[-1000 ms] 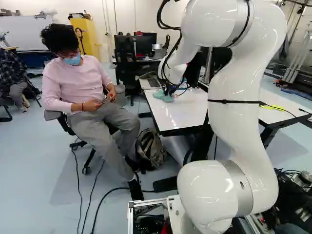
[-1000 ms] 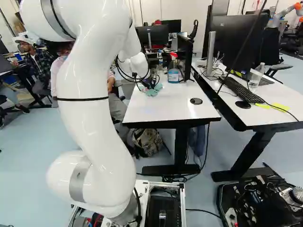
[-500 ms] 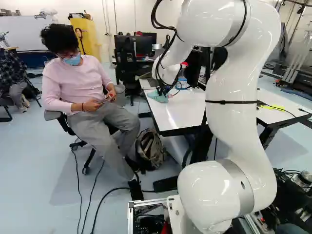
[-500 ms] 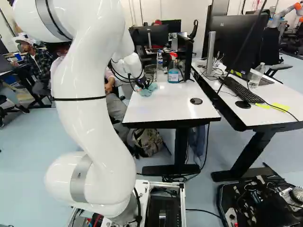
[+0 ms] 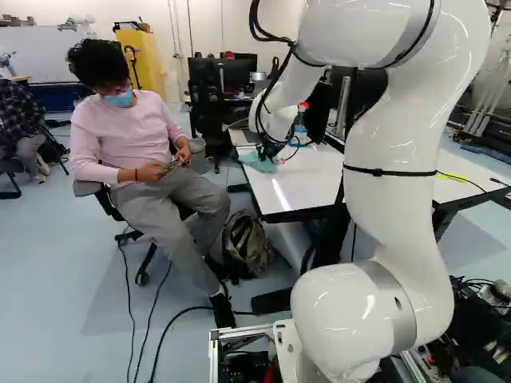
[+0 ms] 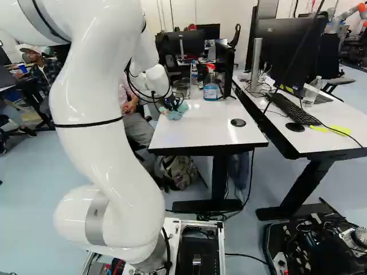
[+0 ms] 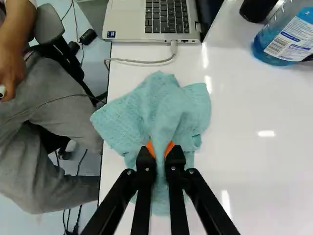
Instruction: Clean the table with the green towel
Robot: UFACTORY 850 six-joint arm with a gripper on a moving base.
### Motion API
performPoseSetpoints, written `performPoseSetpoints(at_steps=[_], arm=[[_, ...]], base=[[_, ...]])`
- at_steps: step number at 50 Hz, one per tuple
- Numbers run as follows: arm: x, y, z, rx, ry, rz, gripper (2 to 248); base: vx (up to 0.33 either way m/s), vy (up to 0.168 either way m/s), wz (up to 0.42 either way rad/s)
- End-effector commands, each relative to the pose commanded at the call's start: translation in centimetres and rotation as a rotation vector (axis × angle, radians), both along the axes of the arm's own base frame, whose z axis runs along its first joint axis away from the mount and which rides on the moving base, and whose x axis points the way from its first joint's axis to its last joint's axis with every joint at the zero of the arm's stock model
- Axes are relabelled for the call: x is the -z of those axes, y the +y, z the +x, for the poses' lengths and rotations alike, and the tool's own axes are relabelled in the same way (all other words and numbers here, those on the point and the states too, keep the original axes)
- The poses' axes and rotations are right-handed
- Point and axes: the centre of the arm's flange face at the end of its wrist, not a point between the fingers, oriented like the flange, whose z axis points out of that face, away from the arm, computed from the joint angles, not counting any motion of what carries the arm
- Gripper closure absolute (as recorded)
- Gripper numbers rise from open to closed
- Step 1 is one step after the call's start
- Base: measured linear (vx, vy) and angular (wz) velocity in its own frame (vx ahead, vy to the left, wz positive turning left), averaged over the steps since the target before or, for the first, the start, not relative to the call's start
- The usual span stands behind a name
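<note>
At the far left part of the white table (image 5: 299,190), in the left base view, my gripper (image 5: 270,148) is down at the table top on the green towel (image 5: 257,162). In the wrist view my gripper (image 7: 160,149) is shut on a bunched fold of the towel (image 7: 161,105), pinched between both orange pads. The rest of the cloth spreads crumpled on the table around and ahead of the fingers, one corner reaching over the table's edge beside the seated person.
Ahead of the gripper lie a laptop (image 7: 154,19) and its cable. A blue spray bottle (image 6: 210,89) stands beyond. A person (image 5: 132,144) sits close beside the table. A black disc (image 6: 238,122) lies on the table; a backpack (image 5: 247,246) is on the floor.
The arm has shifted with the towel in its gripper, toward the table's edge by the seated person. The base has not moved.
</note>
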Motion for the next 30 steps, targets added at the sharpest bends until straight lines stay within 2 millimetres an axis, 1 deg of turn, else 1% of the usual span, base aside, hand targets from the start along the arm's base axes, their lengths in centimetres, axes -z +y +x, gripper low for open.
performPoseSetpoints(at_steps=[9, 30], arm=[[0.0, -1.4, -0.8, 0.025, 0.005, 0.000, 213], [-0.1, -5.1, -2.0, 0.091, 0.010, 0.000, 213]], base=[[0.000, 0.000, 0.000], [0.000, 0.000, 0.000]])
